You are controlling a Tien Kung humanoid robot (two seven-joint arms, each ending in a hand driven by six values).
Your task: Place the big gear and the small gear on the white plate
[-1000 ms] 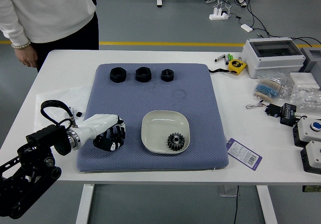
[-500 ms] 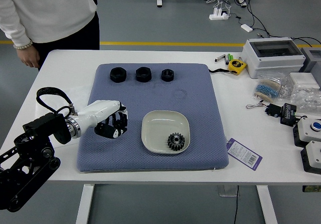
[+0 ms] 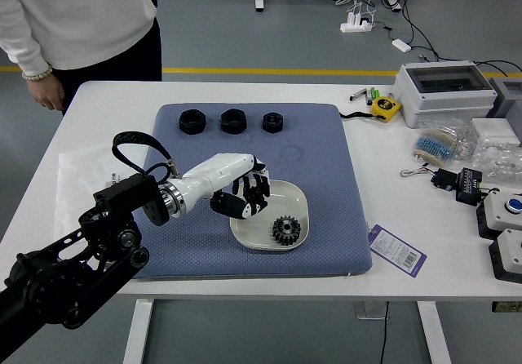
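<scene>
My left hand (image 3: 253, 191) reaches in from the left, above the upper left part of the white plate (image 3: 245, 235). Its fingers are curled around a dark gear, mostly hidden by them; its size cannot be told. A dark toothed gear (image 3: 285, 230) lies on the plate, towards its lower right, apart from the hand. The hand covers the plate's upper left rim. My right hand is not in view.
Three black nuts (image 3: 233, 121) stand in a row along the blue mat's (image 3: 326, 160) far side. A tape measure (image 3: 384, 108), a tag (image 3: 397, 250) and devices lie to the right. A person stands at the far left, one hand (image 3: 47, 91) hanging beside the table.
My left hand has lifted off the mat and moved right, over the plate, with its fingers still curled. The gear on the plate has not moved.
</scene>
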